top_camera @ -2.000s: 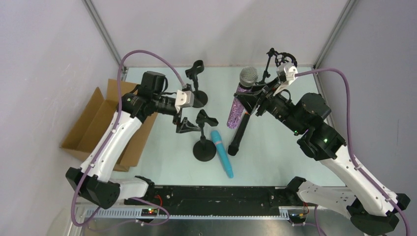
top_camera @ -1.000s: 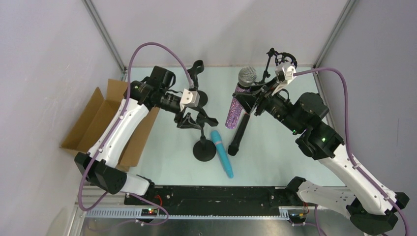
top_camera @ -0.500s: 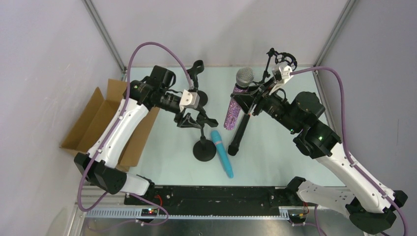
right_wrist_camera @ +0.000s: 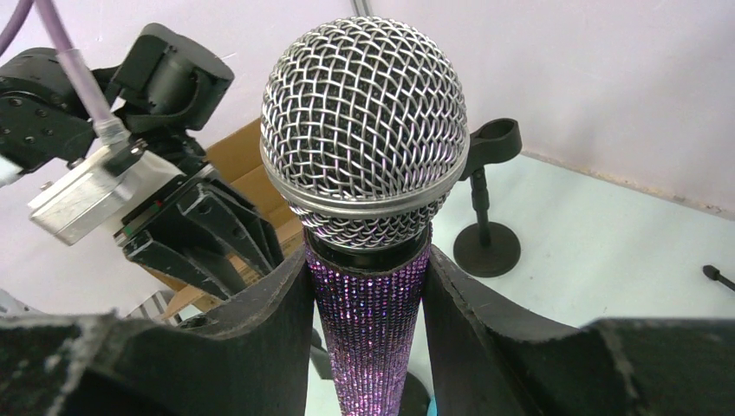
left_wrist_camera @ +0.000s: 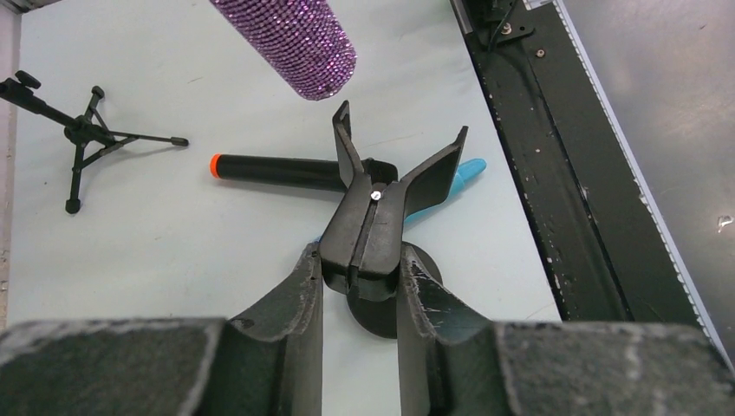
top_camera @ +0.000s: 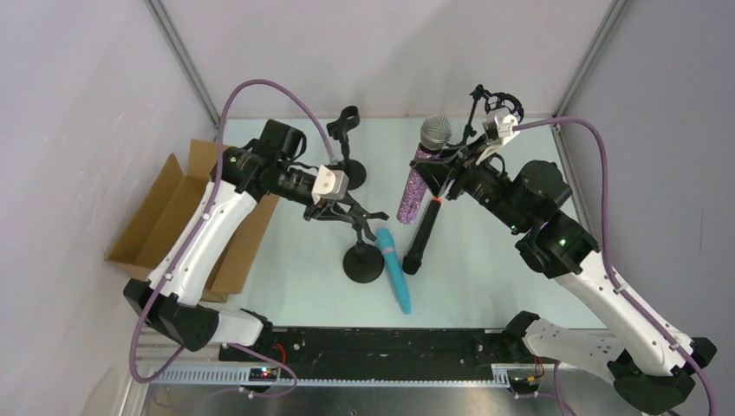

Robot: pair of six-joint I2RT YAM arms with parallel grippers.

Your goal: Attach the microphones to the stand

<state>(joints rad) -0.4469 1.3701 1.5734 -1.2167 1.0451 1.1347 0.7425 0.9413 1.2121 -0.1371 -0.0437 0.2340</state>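
The left gripper (left_wrist_camera: 360, 260) has its jaws drawn narrow, pinching the black clip (left_wrist_camera: 381, 195) of the round-based stand (top_camera: 362, 263) from both sides. Both pads touch the clip's body, and its two prongs spread open beyond the fingertips. In the left wrist view the stand's post is hidden under the clip, and only slivers of its base show between the fingers. The right gripper (right_wrist_camera: 368, 299) clamps the purple glitter microphone (right_wrist_camera: 364, 121) just below its silver mesh head. It holds the microphone tilted above the table (top_camera: 295, 260), head toward the far side, to the right of the gripped stand. The handle's lower end is cut off at the bottom of the right wrist view, and from above the right fingers are hard to make out against the dark wrist. The black microphone (top_camera: 425, 227) lies on the table right of the stand with its orange-red end pointing far; the left wrist view hides its other end behind the clip. The light blue microphone (top_camera: 394, 276) lies just right of the stand's base, and whether they touch I cannot tell. A second stand (top_camera: 347, 147) is at the far side and a tripod stand (top_camera: 483, 102) at the far right, partly behind the right wrist. A cardboard box (top_camera: 165, 217) sits at the left, partly covered by the left arm.
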